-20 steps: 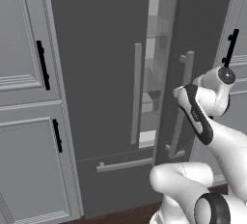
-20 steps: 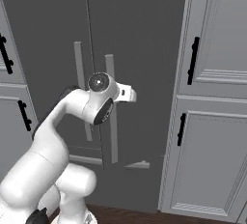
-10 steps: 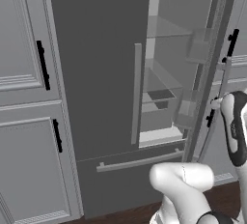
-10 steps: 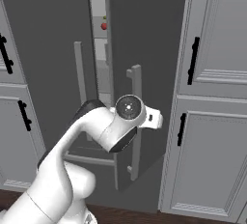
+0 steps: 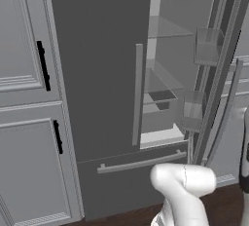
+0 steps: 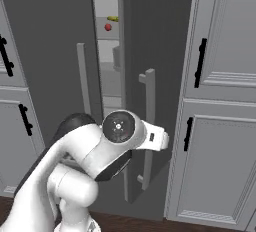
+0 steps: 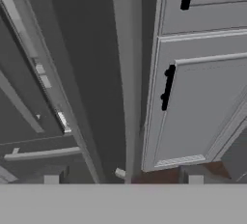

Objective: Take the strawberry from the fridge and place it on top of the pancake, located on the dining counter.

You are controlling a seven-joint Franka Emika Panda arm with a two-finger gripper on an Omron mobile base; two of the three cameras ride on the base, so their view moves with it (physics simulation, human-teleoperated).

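Fridge [image 5: 97, 74] door wider; strawberry [image 6: 107, 27] inside

Fridge [image 7: 96, 73] door edge-on w/ its long grey bar handle [image 7: 126, 73] running down centre; light grey cabinets [image 7: 202, 102] (black handles [image 7: 167, 88]) right; prob. wood floor below.

White arm rose from base, elbow bent, dark joint cover showing. Wrist [image 6: 122, 128] faced camera in right base view, forearm reaching right. In hand view, gripper [image 7: 123, 178] stood open, two finger tips [image 7: 51, 179] wide apart, holding nothing.
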